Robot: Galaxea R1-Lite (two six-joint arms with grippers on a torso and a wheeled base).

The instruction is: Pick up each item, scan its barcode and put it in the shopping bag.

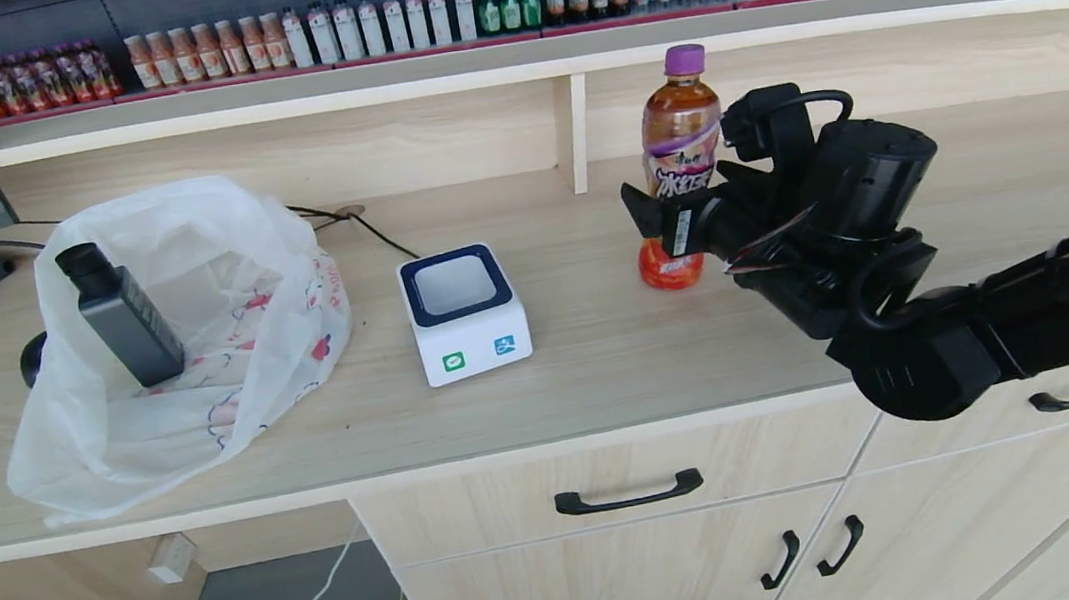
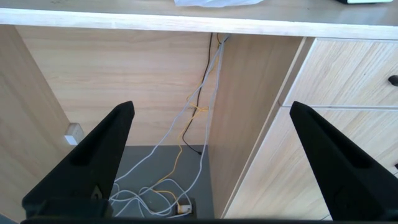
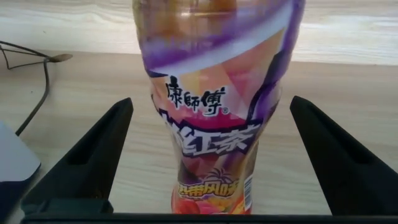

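Bottle of orange-brown tea point(image 1: 682, 157), clear plastic with purple cap and purple-and-orange label, stands upright on the light wooden counter point(image 1: 601, 353), right of centre and toward the far side. Right gripper point(image 1: 677, 223) is at label height on the near-right side of the bottle. In the right wrist view its two black fingers point(image 3: 93, 162) are spread wide with the bottle between them and clear space on both sides; no contact seen.

White box scanner with dark blue top frame point(image 1: 463, 313) sits left of the bottle, well apart from it. Translucent white plastic shopping bag with red print point(image 1: 233, 304) lies at the left of the counter, mouth open. Dark grey flat bottle with black cap point(image 1: 122, 317) leans tilted inside the bag's mouth.

Left gripper point(image 2: 211, 143) hangs below the counter edge with its fingers wide apart and nothing between them, facing an open recess with loose cables point(image 2: 168, 186) on the floor.

Far side: shelf row of drink bottles point(image 1: 422, 16). Near side: drawer fronts with black handles point(image 1: 629, 495).
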